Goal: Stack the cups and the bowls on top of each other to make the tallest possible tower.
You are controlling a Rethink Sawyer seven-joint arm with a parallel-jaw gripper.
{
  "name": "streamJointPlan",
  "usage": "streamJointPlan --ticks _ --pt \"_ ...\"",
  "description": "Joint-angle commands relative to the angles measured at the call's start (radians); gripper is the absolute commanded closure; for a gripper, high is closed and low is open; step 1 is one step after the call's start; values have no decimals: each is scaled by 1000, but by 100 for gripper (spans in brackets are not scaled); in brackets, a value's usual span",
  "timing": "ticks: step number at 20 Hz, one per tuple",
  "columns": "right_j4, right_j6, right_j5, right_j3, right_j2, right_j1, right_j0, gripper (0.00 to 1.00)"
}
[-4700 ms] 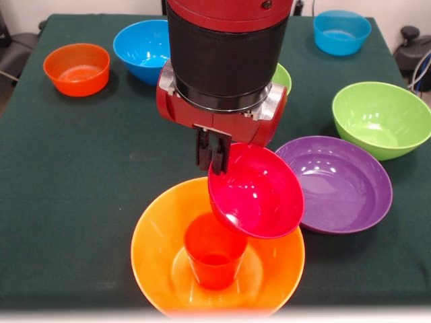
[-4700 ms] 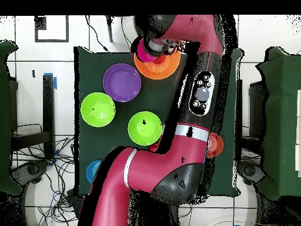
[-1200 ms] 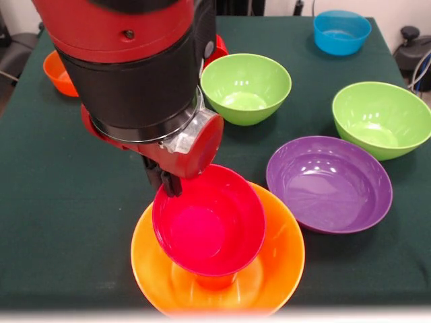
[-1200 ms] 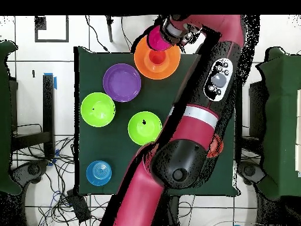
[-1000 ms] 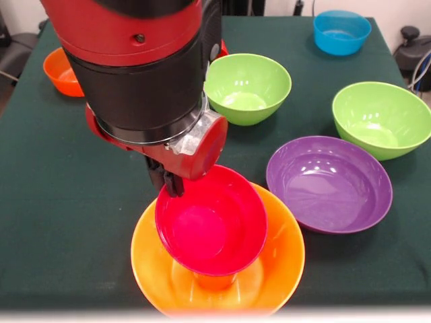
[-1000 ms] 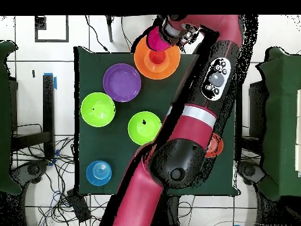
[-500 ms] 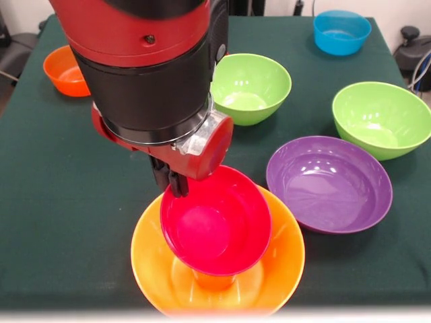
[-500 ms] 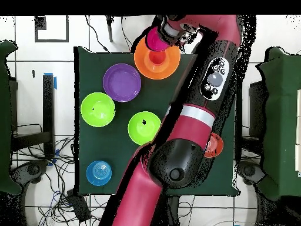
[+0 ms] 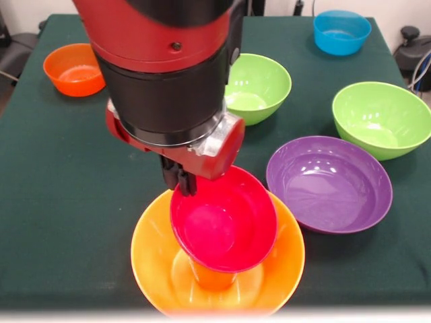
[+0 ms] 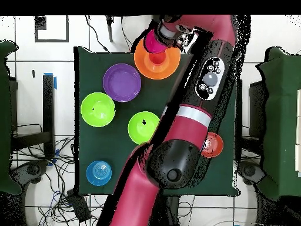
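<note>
Front view: gripper (image 9: 179,180) was clamped on the rim of the glossy, probably light and slippery crimson bowl (image 9: 225,229), over the orange cup (image 9: 214,278).

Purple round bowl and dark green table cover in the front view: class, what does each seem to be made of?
Purple round bowl: probably glossy moulded plastic; bright light spots shine on its smooth inner wall. Dark green table cover: seemingly matte cloth, perhaps felt; it shows no shine and a faintly uneven surface.
</note>
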Motion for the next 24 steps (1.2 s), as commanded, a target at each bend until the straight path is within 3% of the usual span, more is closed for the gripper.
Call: streamJointPlan --ticks 1,8,14,24 --pt "-113 -106 3 63 124 -16 43 100" --pt "-173 -117 11 84 192 -26 57 100" --pt "-149 -156 38 32 134 -27 17 100" --pt "-167 -150 30 42 164 -26 23 100"
